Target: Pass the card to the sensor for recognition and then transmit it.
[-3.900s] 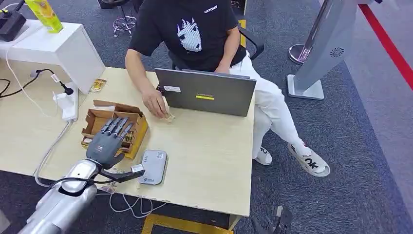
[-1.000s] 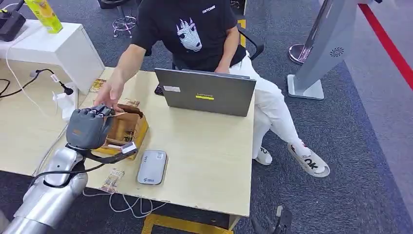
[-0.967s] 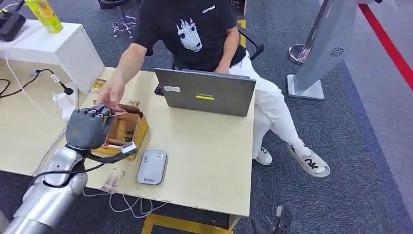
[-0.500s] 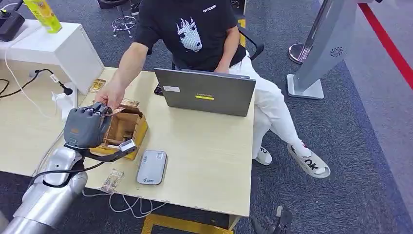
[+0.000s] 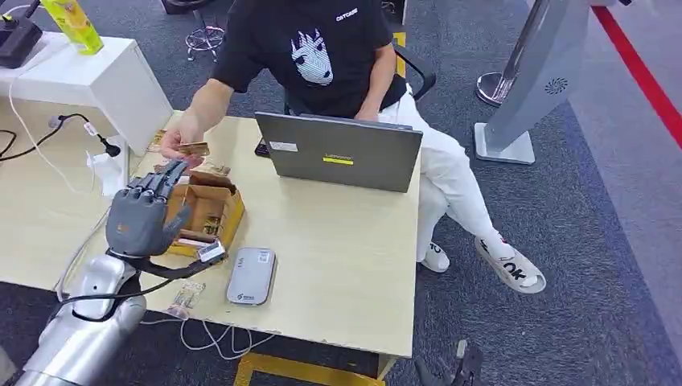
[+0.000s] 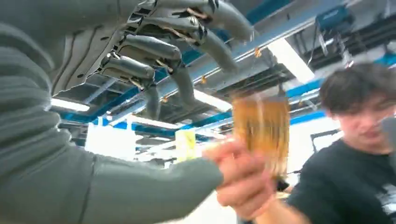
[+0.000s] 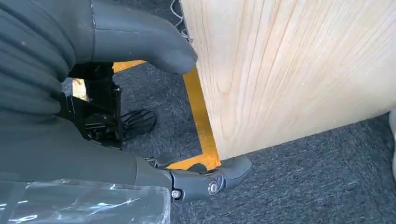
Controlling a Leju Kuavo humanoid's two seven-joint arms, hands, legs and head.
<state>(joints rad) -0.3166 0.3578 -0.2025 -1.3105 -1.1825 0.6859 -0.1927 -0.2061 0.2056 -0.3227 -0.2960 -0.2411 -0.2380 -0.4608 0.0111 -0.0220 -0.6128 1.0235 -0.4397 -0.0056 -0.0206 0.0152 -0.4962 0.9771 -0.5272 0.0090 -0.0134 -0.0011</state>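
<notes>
A seated person's hand [image 5: 175, 145] holds the golden card [image 5: 194, 149] above the table's far left corner. My left hand [image 5: 141, 213] is raised just short of it over the cardboard box [image 5: 211, 211], fingers spread and holding nothing. In the left wrist view the blurred card [image 6: 261, 130] sits in the person's fingers [image 6: 240, 179], beyond my left hand [image 6: 140, 51]. The grey card sensor [image 5: 251, 275] lies flat near the table's front edge. My right hand [image 7: 70, 93] hangs beside the table's edge, fingers apart and bare.
A grey laptop [image 5: 342, 151] stands open before the person. A second card [image 5: 185, 297] lies at the front edge of the wooden table [image 5: 346, 265]. A white cabinet [image 5: 96, 80] and cables [image 5: 48, 137] are at the left. A grey stand [image 5: 523, 88] is on the floor at right.
The person has taken the card from my left hand. My left hand's fingers have opened and the hand has risen.
</notes>
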